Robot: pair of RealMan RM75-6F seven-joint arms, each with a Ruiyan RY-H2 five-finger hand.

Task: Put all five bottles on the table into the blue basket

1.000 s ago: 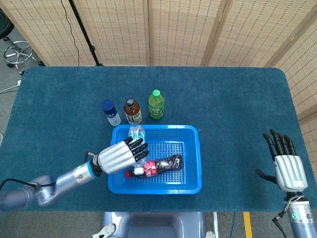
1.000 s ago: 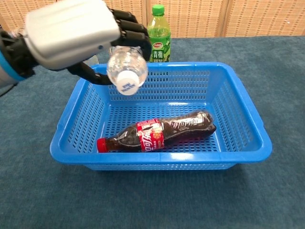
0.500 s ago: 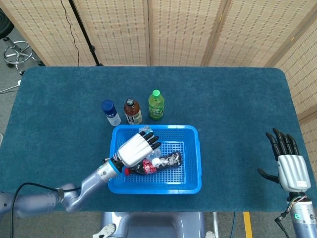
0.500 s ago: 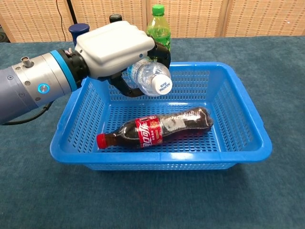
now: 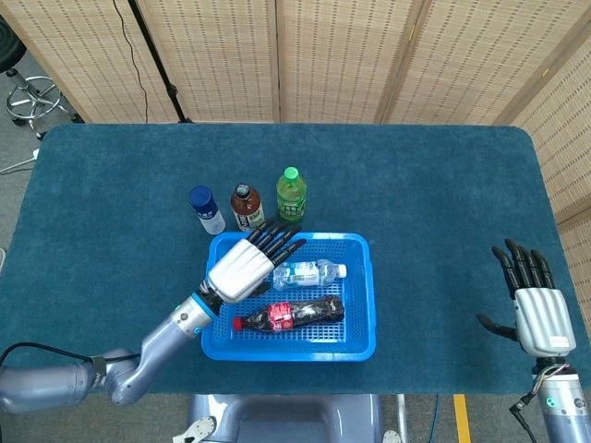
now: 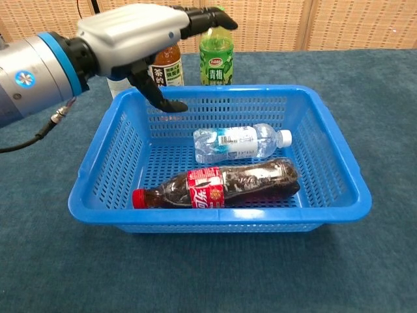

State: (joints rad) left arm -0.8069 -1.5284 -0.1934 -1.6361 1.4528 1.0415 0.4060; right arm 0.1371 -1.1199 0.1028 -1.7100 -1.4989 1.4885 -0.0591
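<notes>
The left hand [image 6: 140, 39] hangs above the rear left corner of the blue perforated plastic basket [image 6: 326, 137], fingers stretched wide apart and holding nothing; the chest view shows its thumb angled down toward the basket's back wall, which the head view [image 5: 247, 266] hides beneath the white back of the hand. Inside the basket lie two bottles on their sides, just beside each other: a clear plastic water bottle with a white cap [image 6: 238, 143] toward the rear, cap pointing to the right, and a dark cola bottle with a red label and red cap [image 6: 218, 186] along the front wall, cap pointing left. Behind the basket, toward the far edge of the desk [image 5: 443, 185], three bottles stand upright in a row: a green bottle with a green cap [image 5: 291, 196], a brown tea bottle with a dark cap [image 5: 246, 208], and a white-and-blue bottle with a blue cap [image 5: 205, 209]. The chest view shows the green and brown labels, but the blue-capped one is mostly hidden behind the arm. Only the head view shows the right hand [image 5: 534, 305], near the front right corner of the desk, fingers spread and empty.
</notes>
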